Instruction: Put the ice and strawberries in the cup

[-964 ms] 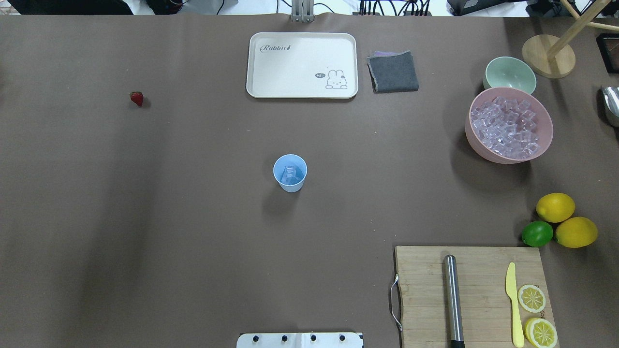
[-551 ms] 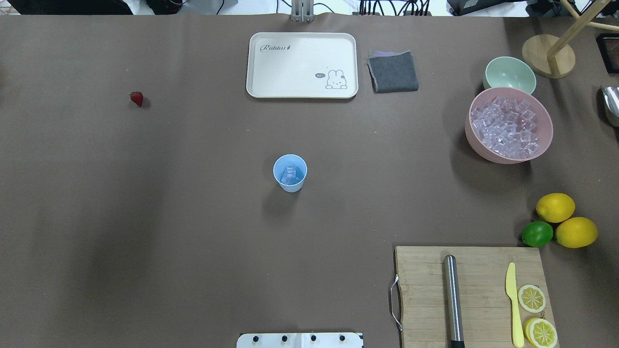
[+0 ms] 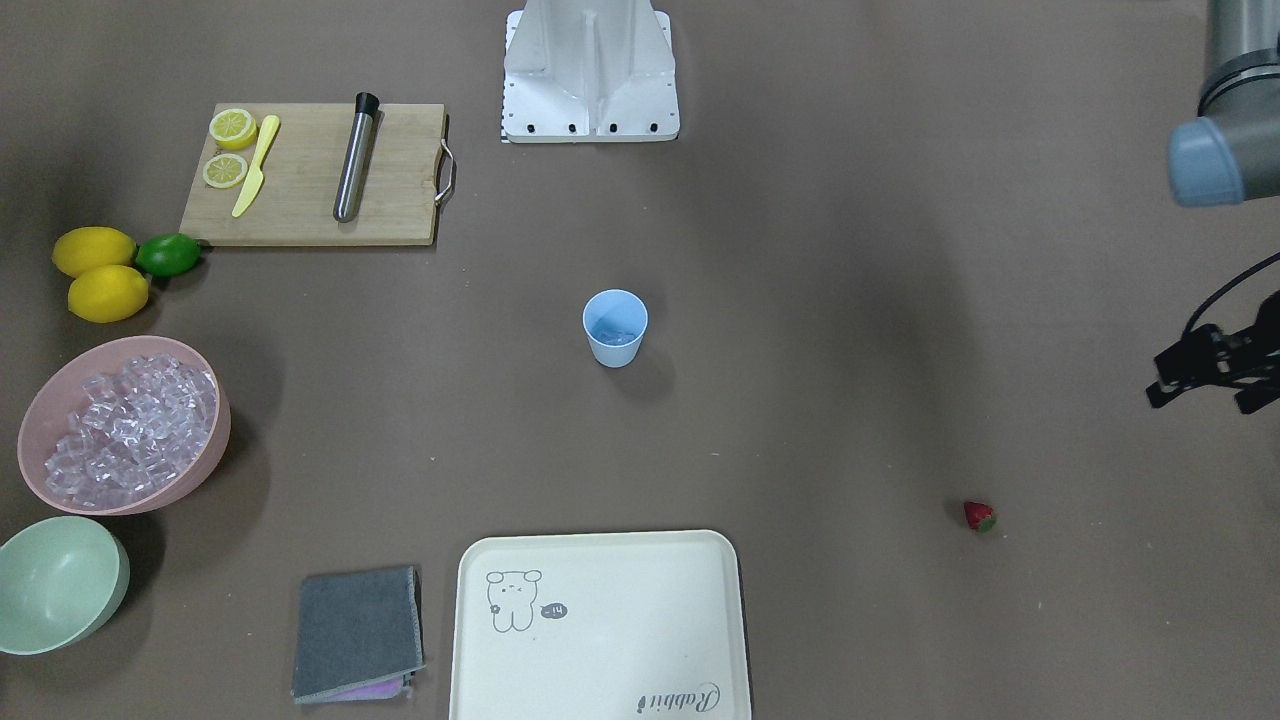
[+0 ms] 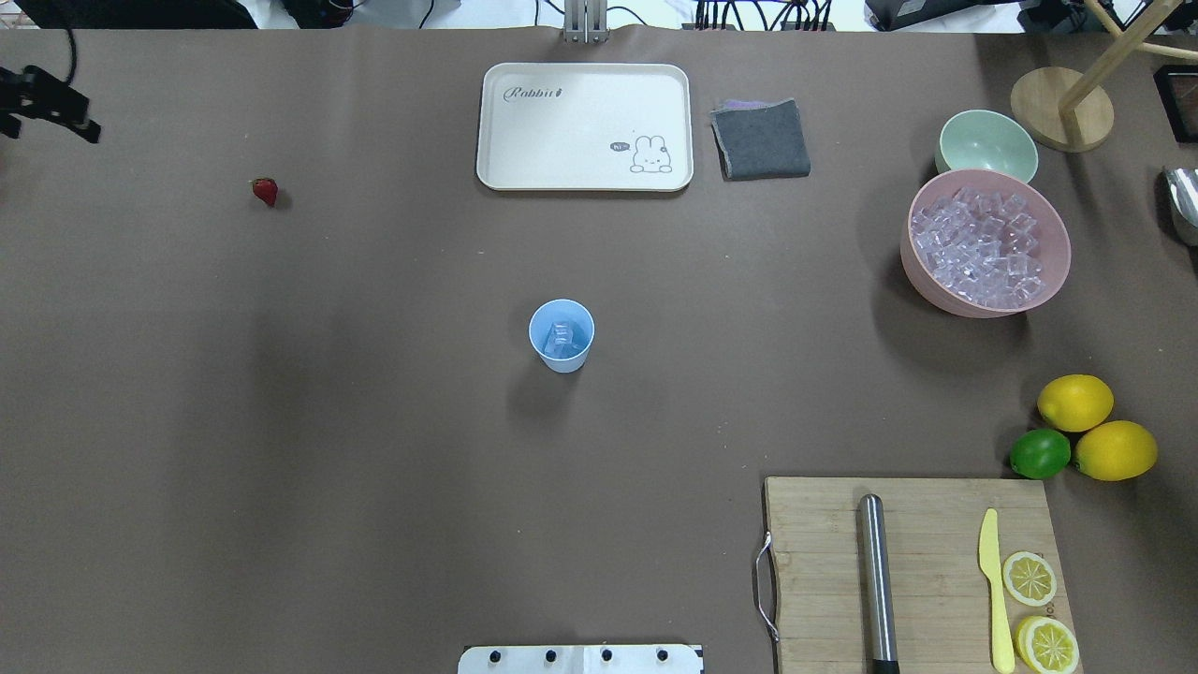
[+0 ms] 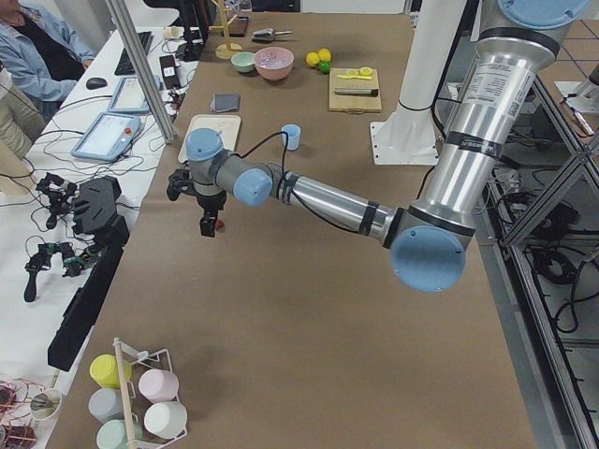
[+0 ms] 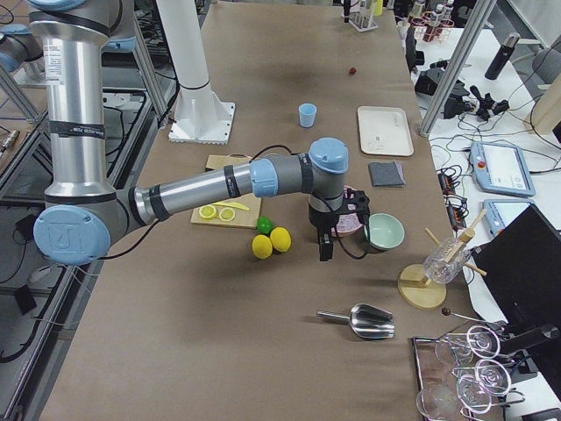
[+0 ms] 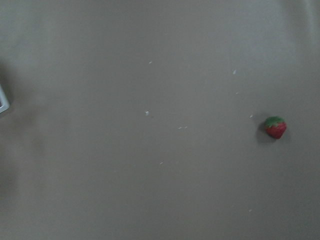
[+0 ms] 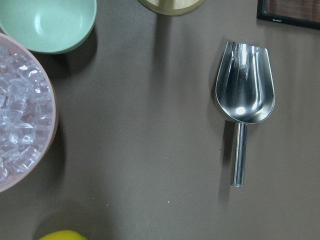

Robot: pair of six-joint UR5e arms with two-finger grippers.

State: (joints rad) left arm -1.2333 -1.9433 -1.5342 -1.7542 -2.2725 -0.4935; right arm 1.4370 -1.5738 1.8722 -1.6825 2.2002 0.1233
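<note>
Table (image 4: 281, 421) wide open round strawberry (image 4: 265, 191); left jaws spread at edge, right jaws unclear

Even overhead light, soft shadows, glare on scoop (image 8: 244, 95)

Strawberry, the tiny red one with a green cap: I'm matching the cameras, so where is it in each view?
Front-facing: tiny red strawberry, lower right.
Overhead: upper left.
Exterior left: left of centre.
Exterior right: top centre, far end.
Left wrist: right side.
Right wrist: not in it.
Landmark: light blue plastic cup, in all exterior views.
</note>
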